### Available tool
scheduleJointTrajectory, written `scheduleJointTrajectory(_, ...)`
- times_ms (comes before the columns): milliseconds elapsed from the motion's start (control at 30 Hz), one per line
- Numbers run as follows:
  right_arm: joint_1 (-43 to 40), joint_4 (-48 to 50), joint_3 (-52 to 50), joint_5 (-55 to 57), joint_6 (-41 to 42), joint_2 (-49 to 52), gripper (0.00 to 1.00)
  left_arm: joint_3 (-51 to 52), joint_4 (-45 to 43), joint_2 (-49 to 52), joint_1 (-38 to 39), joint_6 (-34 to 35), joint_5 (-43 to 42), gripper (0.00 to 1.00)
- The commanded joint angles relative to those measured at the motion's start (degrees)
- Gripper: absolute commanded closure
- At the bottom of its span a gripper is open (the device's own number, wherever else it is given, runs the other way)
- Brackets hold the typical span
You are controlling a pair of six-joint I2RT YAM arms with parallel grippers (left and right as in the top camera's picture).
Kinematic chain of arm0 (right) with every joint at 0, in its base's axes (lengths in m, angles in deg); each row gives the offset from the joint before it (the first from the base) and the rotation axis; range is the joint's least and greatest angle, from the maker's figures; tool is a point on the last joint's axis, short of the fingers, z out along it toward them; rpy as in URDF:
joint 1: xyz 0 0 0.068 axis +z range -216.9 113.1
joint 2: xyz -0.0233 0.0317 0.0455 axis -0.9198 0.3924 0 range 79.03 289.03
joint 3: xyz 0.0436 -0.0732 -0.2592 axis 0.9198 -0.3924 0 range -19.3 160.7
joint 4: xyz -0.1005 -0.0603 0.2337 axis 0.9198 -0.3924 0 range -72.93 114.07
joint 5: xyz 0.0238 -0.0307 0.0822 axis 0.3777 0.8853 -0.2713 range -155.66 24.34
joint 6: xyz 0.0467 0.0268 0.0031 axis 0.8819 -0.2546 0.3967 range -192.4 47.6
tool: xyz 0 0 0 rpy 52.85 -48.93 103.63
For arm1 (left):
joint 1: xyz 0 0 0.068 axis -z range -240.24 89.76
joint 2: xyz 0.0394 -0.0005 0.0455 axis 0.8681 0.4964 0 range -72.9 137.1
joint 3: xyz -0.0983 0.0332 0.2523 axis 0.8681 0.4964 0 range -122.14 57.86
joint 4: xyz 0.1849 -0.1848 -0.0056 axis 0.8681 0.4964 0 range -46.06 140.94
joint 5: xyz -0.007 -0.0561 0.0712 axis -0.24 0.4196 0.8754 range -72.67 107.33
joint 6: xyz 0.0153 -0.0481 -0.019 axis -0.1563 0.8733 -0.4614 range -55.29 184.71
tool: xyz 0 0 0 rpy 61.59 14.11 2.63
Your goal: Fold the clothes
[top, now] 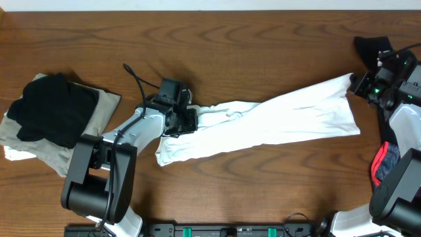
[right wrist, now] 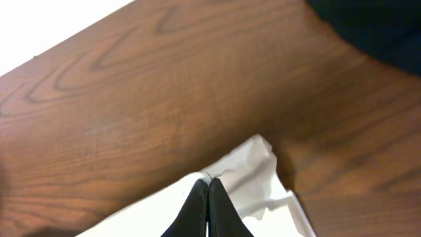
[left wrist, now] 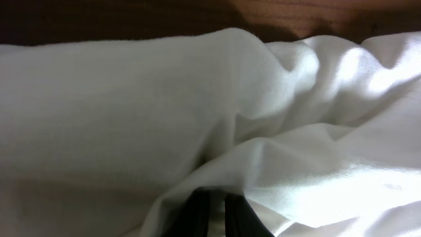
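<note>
**A robotics lab bench, with laundry as the work material**

From where I stand this looks like a robot test station, not a laundry room. Two black-and-white machines, the left arm (top: 125, 141) and the right arm (top: 401, 131), rise from the near edge of a wood-grain worktop (top: 263, 39). A black rail (top: 230, 230) with green clips runs between their bases. A loose black cable (top: 137, 82) loops up from the left one, and a small green light (top: 376, 90) glows on the right one. The household things are all cloth: a white T-shirt (top: 283, 118) stretched across the middle and a stack of dark and beige garments (top: 59, 112) at the left end.
</note>
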Motion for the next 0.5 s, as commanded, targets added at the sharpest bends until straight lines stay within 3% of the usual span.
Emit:
scheduleJointTrajectory(0, 0.42, -2.10, 1.27, 1.99, 0.13, 0.07, 0.99, 2.36, 1.84, 2.91, -1.22, -1.18, 8.48, 0.87)
scheduleJointTrajectory(200, 0.39, -9.73, 0.92, 14.05, -1.53, 0.66, 0.99, 2.36, 1.84, 2.91, -1.22, -1.18, 8.48, 0.87)
scheduleJointTrajectory(467, 0.33, -11.69, -0.44, 21.57, -1.51, 1.64, 0.99, 2.36, 1.84, 2.91, -1.20, -1.18, 8.48, 0.88)
